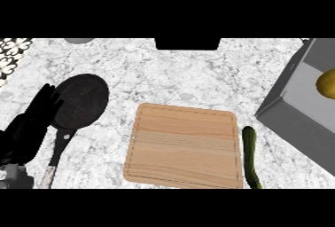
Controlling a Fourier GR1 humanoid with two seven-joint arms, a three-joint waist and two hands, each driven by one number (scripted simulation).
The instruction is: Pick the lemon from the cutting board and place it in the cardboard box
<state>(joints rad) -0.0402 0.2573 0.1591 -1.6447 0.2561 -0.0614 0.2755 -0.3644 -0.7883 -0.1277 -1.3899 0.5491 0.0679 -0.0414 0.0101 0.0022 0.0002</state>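
- Left hand (29, 126) — at the far left edge, fingers straight and pointing up, holding nothing. It lies partly over the left side of the pan.
- Pan (82, 101) — black, round, just right of the hand; its handle runs down toward the lower left and ends in a pale metal tip.
- Counter (170, 75) — speckled white stone under everything.
- Board (183, 145) — light wood, near the middle, lying flat with nothing on it, its corners rounded.
- Cucumber (250, 157) — dark green, lying lengthwise just beside the board's right edge, apart from it by a thin strip of counter.
- Box (297, 111) — grey in this view, open at the top, set at an angle at the right edge, near the cucumber's upper end.
- Lemon (327, 84) — yellow, inside the box, cut off by the right edge of the view.
- Right hand: it does not show, so its fingers cannot be told.
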